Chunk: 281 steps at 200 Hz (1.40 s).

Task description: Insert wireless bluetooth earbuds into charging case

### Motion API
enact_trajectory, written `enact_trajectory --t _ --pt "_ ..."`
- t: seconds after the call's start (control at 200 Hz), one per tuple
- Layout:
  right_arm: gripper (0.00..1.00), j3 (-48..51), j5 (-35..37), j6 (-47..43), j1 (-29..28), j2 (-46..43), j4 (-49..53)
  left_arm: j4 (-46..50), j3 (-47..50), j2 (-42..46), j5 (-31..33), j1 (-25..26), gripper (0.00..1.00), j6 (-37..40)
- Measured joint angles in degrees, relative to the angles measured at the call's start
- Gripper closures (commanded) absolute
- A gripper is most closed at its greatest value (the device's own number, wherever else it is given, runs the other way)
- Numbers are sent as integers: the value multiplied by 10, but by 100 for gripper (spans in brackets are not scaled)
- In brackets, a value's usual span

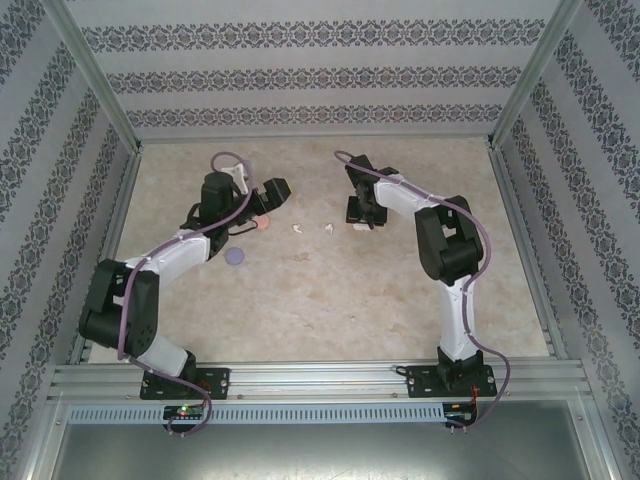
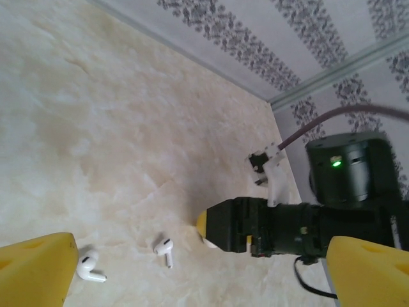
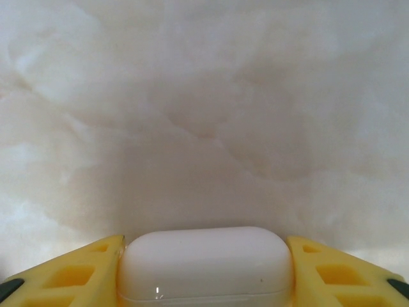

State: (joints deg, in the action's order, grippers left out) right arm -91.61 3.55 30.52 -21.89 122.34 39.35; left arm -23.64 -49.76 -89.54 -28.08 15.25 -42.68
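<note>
A white charging case (image 3: 204,265) lies on the marble table between the yellow fingers (image 3: 70,275) of my right gripper (image 1: 362,214), which touch both its ends. The case's lid is closed. Two white earbuds (image 1: 297,229) (image 1: 328,228) lie on the table just left of that gripper; in the left wrist view they are one earbud (image 2: 89,267) and another earbud (image 2: 165,249). My left gripper (image 1: 272,193) hovers wide open above and left of them, its fingers (image 2: 35,265) apart with nothing between. From there the right gripper (image 2: 246,225) is low over the table.
A small pink piece (image 1: 263,224) lies under the left gripper. A round purple case (image 1: 236,257) sits on the table beside the left forearm. Patterned walls and metal rails (image 1: 312,137) enclose the table.
</note>
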Motion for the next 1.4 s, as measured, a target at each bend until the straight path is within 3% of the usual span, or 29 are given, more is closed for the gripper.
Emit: enact_trajectory --t 0.445,0.864,1.114,1.404 --pt "61 112 -71 233 -2 -221 -120 -248 33 -136 -17 84 13 1" --pt "61 178 -72 442 -58 -240 -195 -362 -4 -228 -6 130 27 -14" --pt "61 180 -68 483 -61 -244 -214 -396 -26 -256 -2 144 34 -26" --pt "61 180 -61 493 -65 -245 -225 -429 -36 -272 -1 144 50 -37"
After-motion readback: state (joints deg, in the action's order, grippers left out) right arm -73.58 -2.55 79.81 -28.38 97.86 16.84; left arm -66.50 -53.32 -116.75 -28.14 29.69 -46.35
